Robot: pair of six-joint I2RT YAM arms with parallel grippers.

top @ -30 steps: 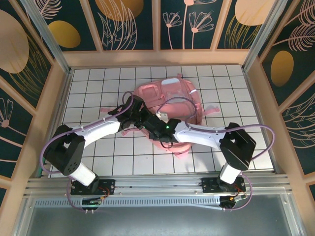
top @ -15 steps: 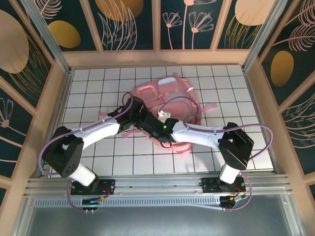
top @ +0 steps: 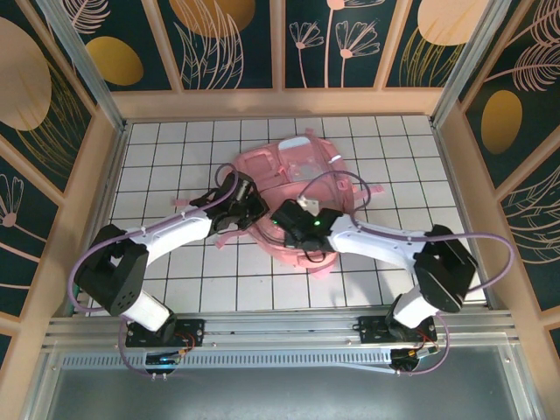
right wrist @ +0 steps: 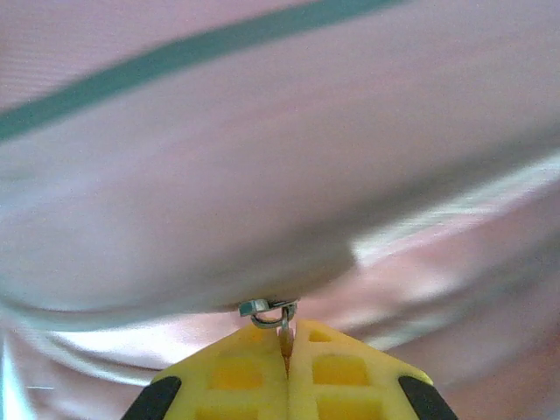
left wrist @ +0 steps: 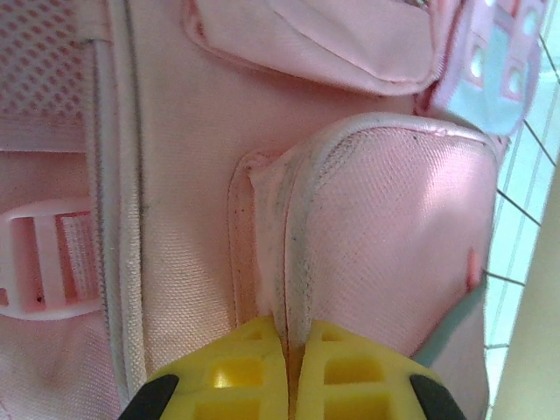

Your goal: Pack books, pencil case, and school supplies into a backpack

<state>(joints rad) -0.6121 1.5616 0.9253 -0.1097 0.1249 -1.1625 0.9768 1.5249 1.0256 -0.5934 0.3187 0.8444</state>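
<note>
The large glossy pink backpack (top: 302, 162) lies in the middle of the tiled table. My left gripper (top: 252, 206) is at its left side, shut on a piped fabric edge of the backpack (left wrist: 385, 219); the yellow fingers (left wrist: 236, 376) pinch that seam. My right gripper (top: 280, 215) is at the backpack's near edge, shut on a small metal zipper pull (right wrist: 271, 308) under the shiny pink backpack fabric (right wrist: 262, 175). The books, pencil case and school supplies are out of view.
Pink straps trail onto the white tiled table (top: 175, 157) at the right (top: 378, 191), the left (top: 185, 194) and the near side (top: 319, 267). A pink buckle (left wrist: 44, 254) lies beside the left gripper. Wooden walls (top: 280, 103) enclose the table.
My right gripper has closed on the zipper pull, and the right arm's elbow has swung out to the right. The backpack shifted slightly. The left gripper has kept its grip.
</note>
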